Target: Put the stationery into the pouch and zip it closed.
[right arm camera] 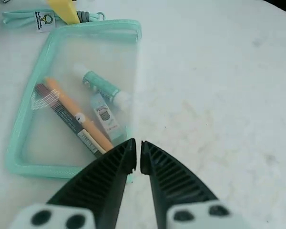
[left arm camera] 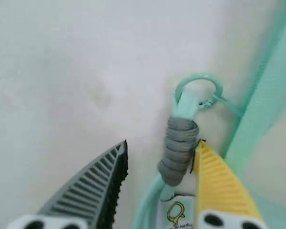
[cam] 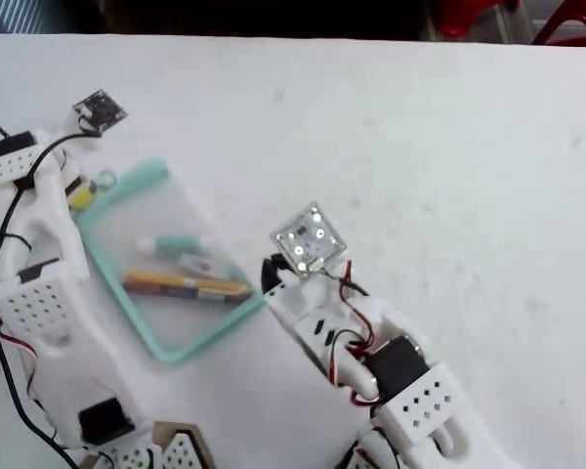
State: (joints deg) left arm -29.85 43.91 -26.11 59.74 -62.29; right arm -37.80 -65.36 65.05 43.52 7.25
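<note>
A clear pouch with mint trim [cam: 127, 283] [right arm camera: 19, 124] lies flat on the white table. Inside it lie an orange pen [right arm camera: 74, 112], a dark pencil [right arm camera: 62, 114], a mint glue stick [right arm camera: 100, 86] and a small tube [right arm camera: 105, 119]. Its mint pull strap with a grey wrap [left arm camera: 180, 150] and ring [left arm camera: 198, 88] lies between the fingers of my left gripper [left arm camera: 161, 143] [cam: 86, 188], which is open; the wrap rests against the yellow finger [left arm camera: 219, 186]. My right gripper [right arm camera: 138, 143] [cam: 270, 274] is slightly open just above the pouch's opposite corner edge.
The white table [cam: 449, 147] stretches wide and bare to the right and far side. The left arm's body [cam: 39, 293] runs along the pouch's left side. A dark strip [cam: 273, 15] marks the table's far edge.
</note>
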